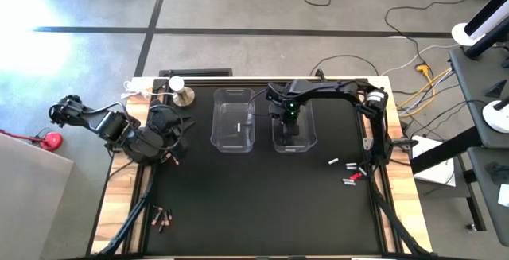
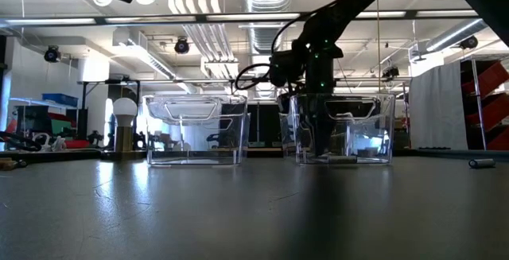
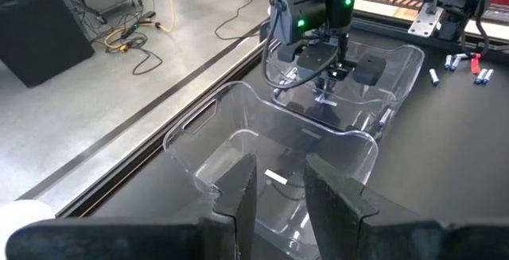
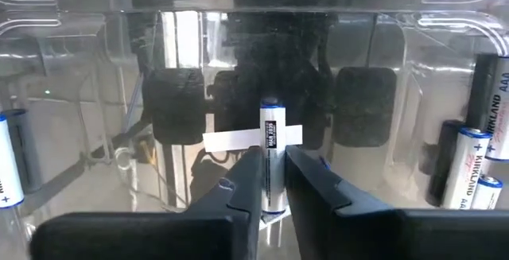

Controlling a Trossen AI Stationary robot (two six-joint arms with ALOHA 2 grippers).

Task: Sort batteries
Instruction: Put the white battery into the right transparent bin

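Note:
Two clear plastic bins stand side by side at the table's far middle: the left bin (image 1: pixel 216 133) and the right bin (image 1: pixel 312 137). My right gripper (image 1: pixel 290 119) reaches down into the right bin and is shut on a white battery (image 4: pixel 272 133). More white batteries (image 4: pixel 469 164) lie in that bin. One white label (image 3: pixel 276 178) lies on the left bin's floor. My left gripper (image 3: pixel 280 166) hovers open and empty just left of the left bin. Copper batteries (image 1: pixel 162 217) lie near the table's near-left corner. White batteries (image 1: pixel 350 167) lie at the right. My right gripper pinches the white battery between its two fingers (image 4: pixel 246 184), on the lower part of its barrel (image 4: pixel 273 182). The fingers come from above, pointing down into the right bin. The battery lies along the fingers, and its far end (image 4: pixel 270 105) sticks out past the fingertips.
A white bulb on a metal stand (image 1: pixel 178 87) is at the far left, by the left bin. A small red bit (image 1: pixel 355 176) lies among the white batteries at the right. Another copper battery (image 1: pixel 172 159) lies near my left arm. The black table's middle and near side are bare.

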